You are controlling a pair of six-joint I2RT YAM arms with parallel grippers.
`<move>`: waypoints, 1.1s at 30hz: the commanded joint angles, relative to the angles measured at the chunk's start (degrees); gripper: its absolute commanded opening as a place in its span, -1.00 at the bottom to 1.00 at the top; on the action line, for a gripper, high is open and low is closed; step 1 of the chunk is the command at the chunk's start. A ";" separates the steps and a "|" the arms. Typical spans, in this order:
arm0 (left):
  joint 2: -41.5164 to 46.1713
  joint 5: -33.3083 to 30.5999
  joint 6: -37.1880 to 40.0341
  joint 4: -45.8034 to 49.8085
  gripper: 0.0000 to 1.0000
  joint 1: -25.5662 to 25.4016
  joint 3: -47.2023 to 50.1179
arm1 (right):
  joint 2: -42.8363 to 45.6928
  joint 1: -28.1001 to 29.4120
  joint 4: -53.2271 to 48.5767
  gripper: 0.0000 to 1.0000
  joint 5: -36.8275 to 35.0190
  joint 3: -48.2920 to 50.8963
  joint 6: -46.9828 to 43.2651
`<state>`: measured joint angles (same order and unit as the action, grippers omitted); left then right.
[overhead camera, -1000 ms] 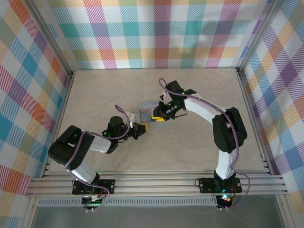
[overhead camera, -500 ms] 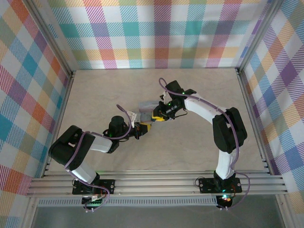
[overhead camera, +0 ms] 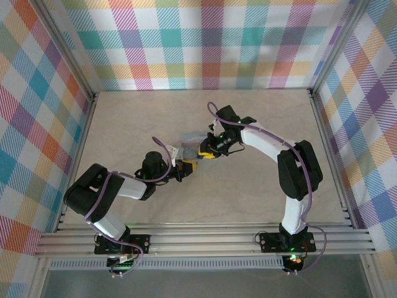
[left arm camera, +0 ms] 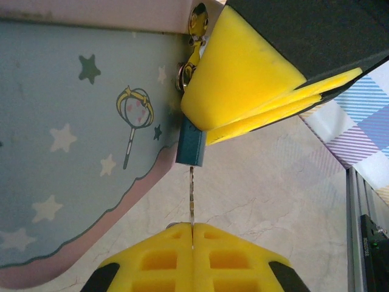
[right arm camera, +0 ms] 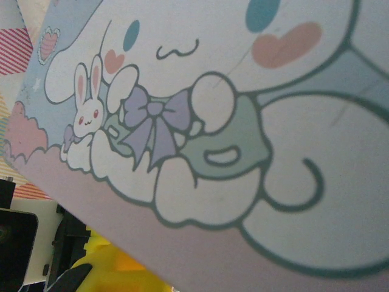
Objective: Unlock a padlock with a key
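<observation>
Slim pale metal key point(left arm camera: 191, 193) pinched between pressed-together fingers of left hand point(left arm camera: 192, 229). Its long axis aims straight at tiny teal padlock point(left arm camera: 191, 145), just far-right of that hand; contact unclear. Right hand point(overhead camera: 208, 151) pinches padlock beside pastel cartoon tin box point(left arm camera: 73, 152), mid desk point(overhead camera: 260, 198).

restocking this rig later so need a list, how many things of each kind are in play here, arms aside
padlock: 1
key: 1
tin box: 1
total: 3
</observation>
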<state>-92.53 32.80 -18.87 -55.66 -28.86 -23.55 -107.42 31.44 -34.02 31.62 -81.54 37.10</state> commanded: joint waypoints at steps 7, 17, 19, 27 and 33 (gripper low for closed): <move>-0.79 -0.09 -0.50 -2.12 -1.00 -0.72 -2.20 | 2.14 -0.25 2.00 -1.00 2.82 0.36 -0.02; -0.72 -0.25 -0.27 -2.35 -1.00 -0.71 -2.49 | 2.08 -0.31 1.70 -1.00 3.91 0.37 -0.40; -0.75 -0.69 0.05 -2.19 -1.00 -0.76 -2.46 | 2.01 -0.32 1.43 -1.00 4.39 0.16 -0.76; -1.16 -1.20 3.40 -1.25 -1.00 -0.76 -3.53 | 1.73 -0.33 -2.47 -1.00 6.95 -0.90 -3.51; -1.90 -1.61 3.53 -1.89 -1.00 -0.76 -4.11 | 1.60 -0.24 -3.67 -1.00 8.36 -0.99 -4.35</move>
<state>-93.80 32.29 -16.88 -55.11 -29.12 -25.67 -107.42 30.35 -35.22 34.59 -81.43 34.87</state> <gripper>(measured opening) 0.041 0.200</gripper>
